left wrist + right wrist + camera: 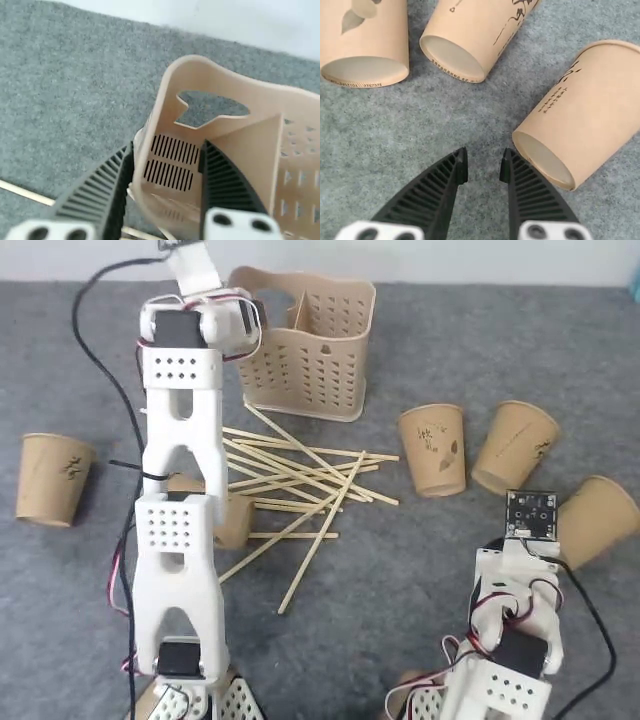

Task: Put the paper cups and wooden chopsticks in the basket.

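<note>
— The left end effector [167,147]?
— Released, arm outstretched, straddling the basket [235,145] wall at the surface [500,340] far edge.
— The right end effector [483,162]?
— Released, low beside three paper cups [513,445]; chopsticks [300,475] lie mid-surface.

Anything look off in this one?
The left hand sits astride the basket's end wall, not at a cup or chopstick. The basket looks empty, while the paper cups lie tipped over and the chopsticks are scattered on the mat.

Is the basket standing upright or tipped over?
Upright: the basket rests on its base, open top and inner divider facing up.
</note>
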You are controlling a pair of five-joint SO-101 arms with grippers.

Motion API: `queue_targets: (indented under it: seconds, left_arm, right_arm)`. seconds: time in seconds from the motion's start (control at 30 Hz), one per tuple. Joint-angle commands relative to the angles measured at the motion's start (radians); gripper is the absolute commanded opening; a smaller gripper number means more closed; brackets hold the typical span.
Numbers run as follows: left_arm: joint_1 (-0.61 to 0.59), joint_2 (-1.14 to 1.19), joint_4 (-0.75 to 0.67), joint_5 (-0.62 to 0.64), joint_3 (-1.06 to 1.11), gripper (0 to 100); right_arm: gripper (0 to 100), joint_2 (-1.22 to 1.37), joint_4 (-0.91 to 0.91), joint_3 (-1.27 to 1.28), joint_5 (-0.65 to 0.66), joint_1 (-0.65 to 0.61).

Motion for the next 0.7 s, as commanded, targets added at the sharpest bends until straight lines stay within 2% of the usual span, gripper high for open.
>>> queue_targets:
  seconds: [0.0, 0.07, 0.23, 0.43, 0.67]
  left_arm:
    - [0.012, -0.006, 0.052, -0.002, -0.047, 6]
    - [0.031, -0.009, 0.094, -0.008, -0.05, 0]
    - [0.095, -0.057, 0.262, -0.046, -0.102, 1]
    - [0.13, -0.187, 0.264, 0.025, -0.025, 1]
    - [0.14, -0.342, 0.259, 0.02, 0.188, 1]
  right_arm:
    - [12.2, -0.016, -0.012, -0.015, 0.014, 0.007]
    - [12.2, -0.016, -0.013, -0.015, 0.014, 0.007]
    - [12.2, -0.016, -0.013, -0.015, 0.014, 0.007]
    - [12.2, -0.016, -0.013, -0.015, 0.014, 0.01]
    - [12.2, -0.016, -0.015, -0.015, 0.014, 0.008]
